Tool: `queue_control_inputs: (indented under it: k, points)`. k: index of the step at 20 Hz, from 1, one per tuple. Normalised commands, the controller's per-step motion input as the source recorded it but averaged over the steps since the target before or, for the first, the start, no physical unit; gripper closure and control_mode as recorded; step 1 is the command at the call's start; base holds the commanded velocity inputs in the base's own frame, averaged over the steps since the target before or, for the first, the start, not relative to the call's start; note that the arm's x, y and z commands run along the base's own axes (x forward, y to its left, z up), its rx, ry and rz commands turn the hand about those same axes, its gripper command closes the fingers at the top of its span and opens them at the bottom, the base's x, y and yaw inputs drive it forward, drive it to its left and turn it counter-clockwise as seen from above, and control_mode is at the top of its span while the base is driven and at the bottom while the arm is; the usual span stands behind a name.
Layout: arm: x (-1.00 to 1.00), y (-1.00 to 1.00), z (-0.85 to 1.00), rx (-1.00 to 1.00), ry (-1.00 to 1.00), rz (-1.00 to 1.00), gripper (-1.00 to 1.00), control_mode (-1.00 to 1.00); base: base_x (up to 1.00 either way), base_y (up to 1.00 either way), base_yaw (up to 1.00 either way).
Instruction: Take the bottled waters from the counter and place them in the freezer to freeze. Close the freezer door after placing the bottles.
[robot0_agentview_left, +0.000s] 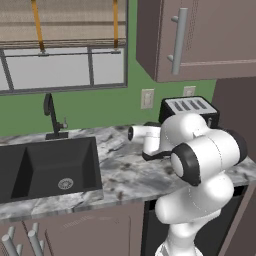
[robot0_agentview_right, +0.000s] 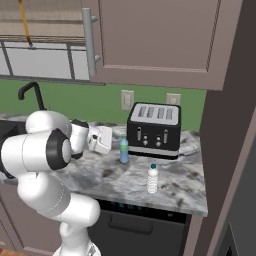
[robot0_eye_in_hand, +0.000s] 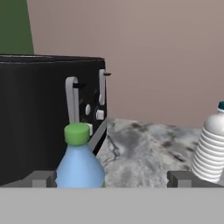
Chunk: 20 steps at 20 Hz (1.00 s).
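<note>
A: From the left base view, the arm is seen folded over the counter (robot0_agentview_left: 120, 175), its body blocking much of the toaster (robot0_agentview_left: 189, 107).

B: And from the right base view, the gripper (robot0_agentview_right: 107, 140) is held level, just left of the toaster (robot0_agentview_right: 154, 129). The blue bottle (robot0_agentview_right: 124, 150) is stood upright at the toaster's front left corner, just ahead of the hand. The white bottle (robot0_agentview_right: 152, 179) is set forward of the toaster, nearer the counter edge (robot0_agentview_right: 150, 202).

A: In the hand view, the fingertips (robot0_eye_in_hand: 41, 179) are spread wide and nothing is gripped. The blue bottle (robot0_eye_in_hand: 79, 162) is framed beside the left tip, against the toaster (robot0_eye_in_hand: 48, 113); the white bottle (robot0_eye_in_hand: 212, 148) is seen off to the right.

B: The approach to the first bottle is judged to be under way. A short sideways correction and an advance are called for, so the bottle is centred before the squeeze.
</note>
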Motion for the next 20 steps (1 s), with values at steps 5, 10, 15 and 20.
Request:
queue_control_inputs:
  k: [5,10,15,20]
  points:
    - [0.00,-0.01,-0.05,0.00,0.00,0.00,-1.00,-1.00,0.00,0.00,0.00]
    - [0.00,0.00,-0.04,0.00,0.00,0.00,-1.00,-1.00,0.00,0.00,0.00]
    - [0.00,0.00,-0.06,0.00,0.00,0.00,-1.00,-1.00,0.00,0.00,0.00]
    - [0.04,0.00,-0.08,0.00,0.00,0.00,-1.00,-1.00,0.00,0.00,0.00]
